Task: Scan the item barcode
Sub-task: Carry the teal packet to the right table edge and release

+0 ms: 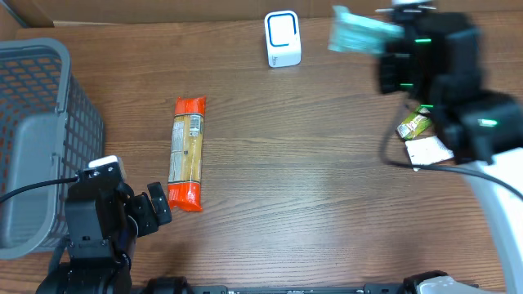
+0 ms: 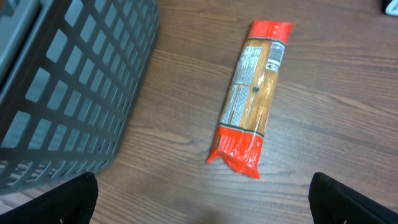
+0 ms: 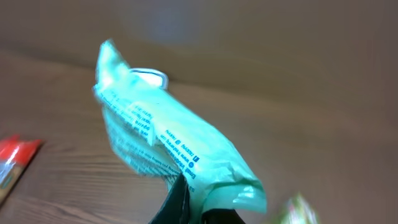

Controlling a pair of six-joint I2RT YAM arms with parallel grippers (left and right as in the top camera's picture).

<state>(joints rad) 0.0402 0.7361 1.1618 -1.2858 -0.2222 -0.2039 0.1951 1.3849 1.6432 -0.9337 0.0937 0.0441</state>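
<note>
The counter (image 1: pixel 310 180) is brown wood, with a tan wall along its far edge.

There is one green bag (image 1: pixel 359 33). The right jaws are pressed together on one end of it, pinching it. The rest of the bag sticks out past them. From above, the bag is up off the counter near the far edge. Its long side runs left to right, and its free end points left. It looks blurry. In the right wrist view the bag (image 3: pixel 168 149) slants up and to the left from the jaws, and small print on it faces the camera.

There is one white scanner (image 1: pixel 283 38). It stands at the far edge, near the bag's free end but apart from it.

Under the right arm (image 1: pixel 441 65) lie two small things, a green and yellow packet (image 1: pixel 415 123) and a white card (image 1: pixel 428 150).

One orange pasta pack (image 1: pixel 187 153) lies flat on the left half of the counter. Its long side runs from near to far.

One gray basket (image 1: pixel 33 122) sits at the left edge.

The left arm (image 1: pixel 98 212) is at the near left, beside the basket. The left jaws are spread wide, with one finger (image 2: pixel 62 202) in each bottom corner of the left wrist view. The pasta pack lies ahead of them, apart from them.
</note>
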